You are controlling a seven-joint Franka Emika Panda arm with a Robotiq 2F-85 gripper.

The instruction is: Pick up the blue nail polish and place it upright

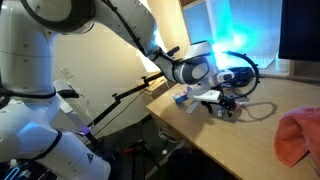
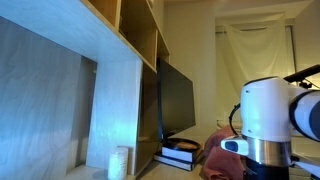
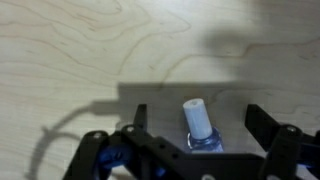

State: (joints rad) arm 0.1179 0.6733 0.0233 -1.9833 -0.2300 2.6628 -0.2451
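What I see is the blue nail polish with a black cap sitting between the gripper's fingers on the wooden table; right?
Not quite: the cap is white, not black, as the wrist view shows. The blue nail polish does sit between the fingers of the gripper on the wooden table.

Exterior view across desk (image 1: 245, 138), exterior view beside arm (image 2: 266, 115) facing shelves (image 2: 130, 45), wrist view close, downward

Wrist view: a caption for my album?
Open gripper straddles a white-capped blue nail polish bottle on the wooden table.
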